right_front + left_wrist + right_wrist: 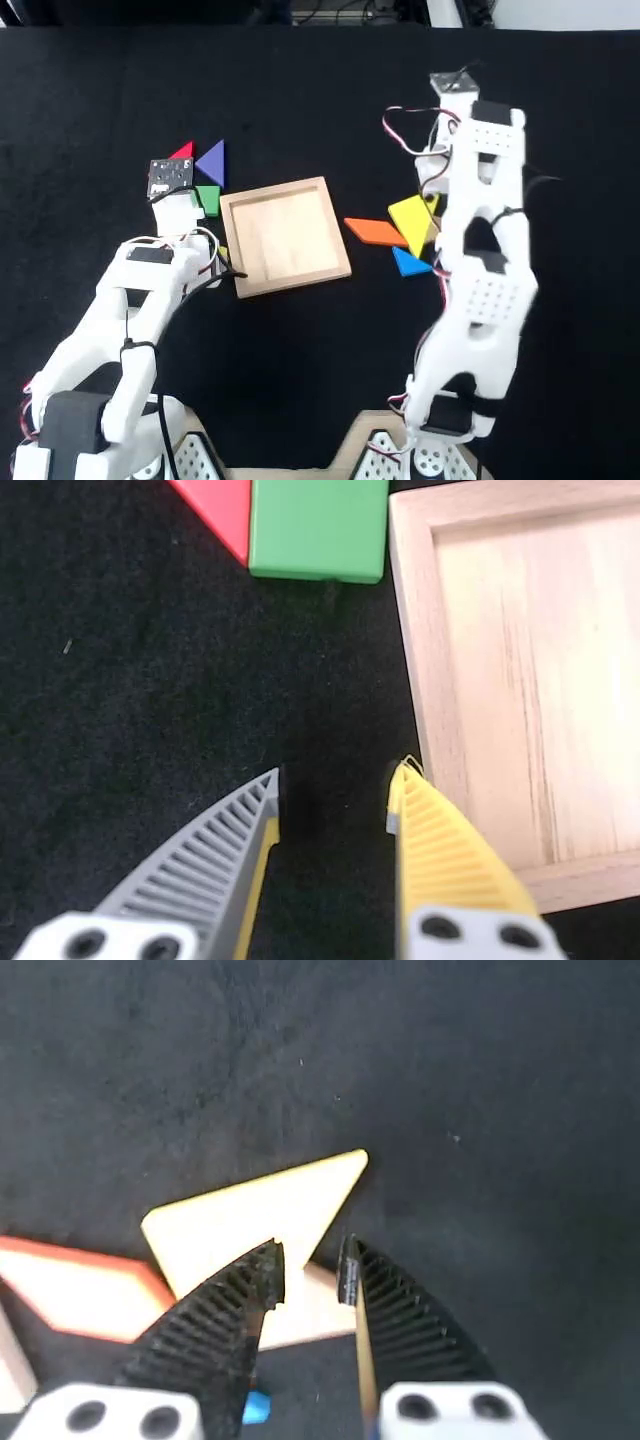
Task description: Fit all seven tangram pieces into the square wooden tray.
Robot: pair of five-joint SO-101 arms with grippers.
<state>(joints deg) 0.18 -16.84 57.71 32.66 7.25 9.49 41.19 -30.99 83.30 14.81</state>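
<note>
Tray (285, 240): empty; waiting for pieces
Left hand (338, 775): released; low beside its left rim
Right hand (310, 1250): released over yellow triangle (250, 1215); looks ready to grab it

The tray (285, 237) lies open from above, nothing in it. In front of it, between the arms, the black cloth (300, 370) gives room to pass. The left arm (150, 290) crowds the tray's left wall, with a green piece (208, 198), a red triangle (183, 152) and a purple triangle (212, 160) just beyond. The right arm (480, 250) hangs over the yellow piece and tan piece, partly covering them.
</note>
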